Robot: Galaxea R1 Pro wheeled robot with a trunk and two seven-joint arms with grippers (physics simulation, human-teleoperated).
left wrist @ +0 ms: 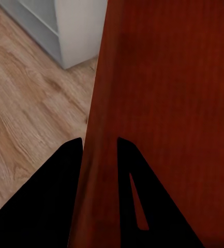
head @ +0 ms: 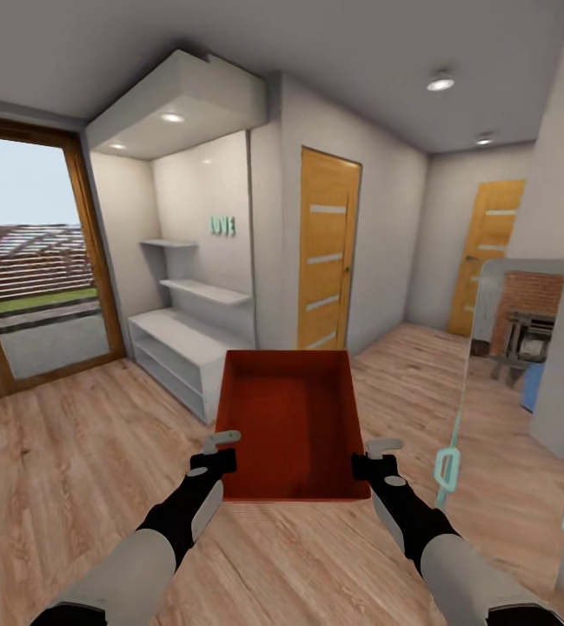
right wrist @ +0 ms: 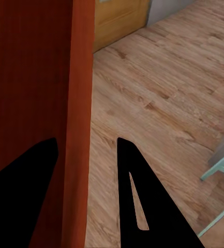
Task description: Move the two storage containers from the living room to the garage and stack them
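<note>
One container: an orange-red storage container [head: 288, 424] was held up in front of the robot, above the wood plank floor [head: 73, 469], its open top facing up and empty inside.
Long axis: it ran away from the robot, toward the white shelf unit [head: 182, 348] and the nearer wooden door [head: 327, 252].
Left gripper [head: 221, 448]: it sat at the container's left wall near the near corner; in the left wrist view the left gripper [left wrist: 99, 150] had one finger on each side of that wall [left wrist: 93, 170], clamped on it.
Right gripper [head: 377, 456]: it sat at the right wall near the near corner; in the right wrist view the right gripper [right wrist: 86, 150] straddled that wall [right wrist: 80, 103], though a gap showed beside the outer finger [right wrist: 143, 196].
Key relation: the bin lay between the two grippers, each equally close, so both arms carried it together.
Surroundings: glass doors [head: 29, 261] stood at the left, a farther wooden door [head: 488, 252] down the hall at the right.
Progress, as I judged it: carrying was under way in the wood-floored room; the garage was not in sight.
</note>
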